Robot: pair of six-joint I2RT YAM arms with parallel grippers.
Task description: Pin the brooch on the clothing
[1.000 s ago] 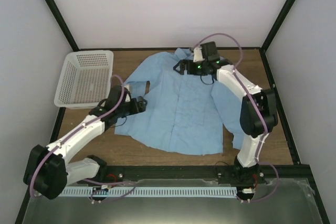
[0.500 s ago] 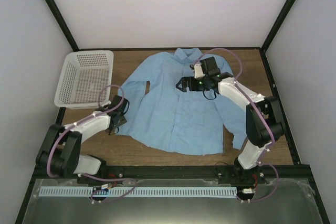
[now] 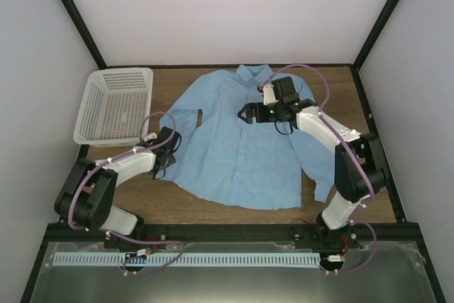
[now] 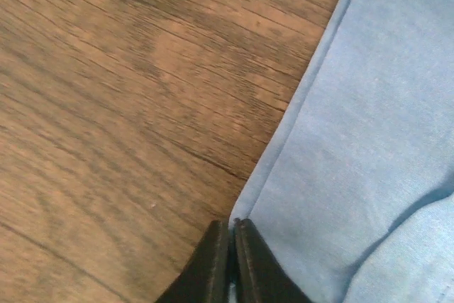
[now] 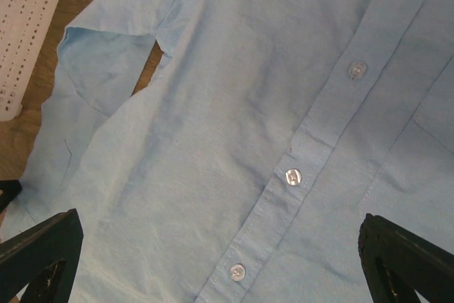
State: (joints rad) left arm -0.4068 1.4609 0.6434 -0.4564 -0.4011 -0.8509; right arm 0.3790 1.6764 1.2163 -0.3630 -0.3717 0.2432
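Observation:
The clothing (image 3: 234, 147) is a light blue button-front shirt lying flat on the wooden table, collar at the far side. My left gripper (image 3: 169, 152) is low at the shirt's left edge. In the left wrist view this gripper (image 4: 233, 223) is shut, and a corner of the shirt's hem (image 4: 355, 140) runs in between its tips. My right gripper (image 3: 248, 113) hovers open over the chest. Its two fingers (image 5: 42, 246) sit far apart above the button placket (image 5: 293, 176), with nothing between them. The brooch is out of view.
A white mesh basket (image 3: 117, 104) stands at the far left, and its rim (image 5: 21, 26) shows in the right wrist view. Bare wood (image 3: 213, 207) runs between the shirt's hem and the black front rail. Black frame posts stand at the back corners.
My left gripper has drawn back off the shirt to its left edge and gone from open to shut. My right gripper moved from the collar down over the chest and stayed open.

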